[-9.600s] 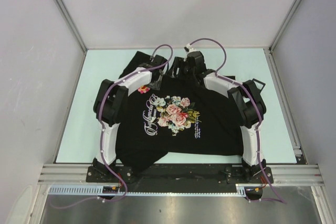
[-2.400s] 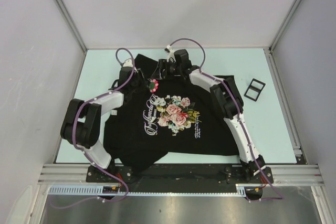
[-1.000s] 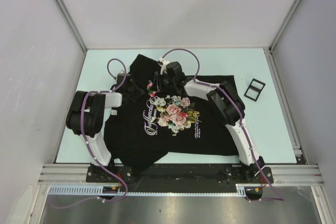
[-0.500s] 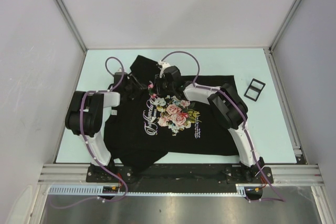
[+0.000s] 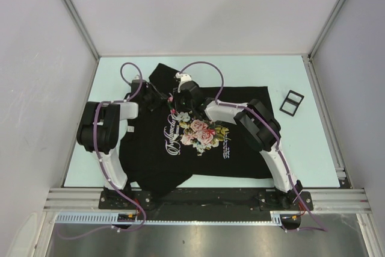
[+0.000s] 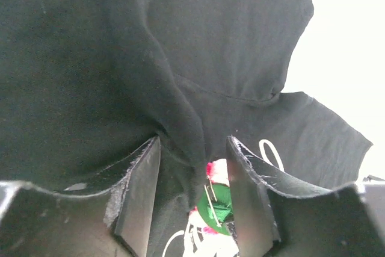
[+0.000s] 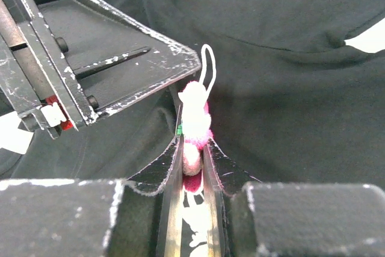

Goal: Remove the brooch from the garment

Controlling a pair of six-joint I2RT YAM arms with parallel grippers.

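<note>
Top external: pale table (image 5: 301, 148); garment (image 5: 240, 154) spread flat; both grippers meet near its collar.
Left wrist: left gripper (image 6: 194, 167) closing on a fabric fold.
Right wrist: right gripper (image 7: 192, 154) clamped on brooch (image 7: 195, 126).
Risk: pin possibly fastened; pulling could tear cloth or slip.

A pale mint counter (image 5: 108, 148) fills the floor of the booth. On it, at about two o'clock from the centre, lies a small black square frame (image 5: 292, 102), flat and tilted, well apart from the other things. Grey walls (image 5: 36, 88) stand at nine, twelve and three o'clock. A metal rail (image 5: 204, 198) runs along six o'clock.
</note>
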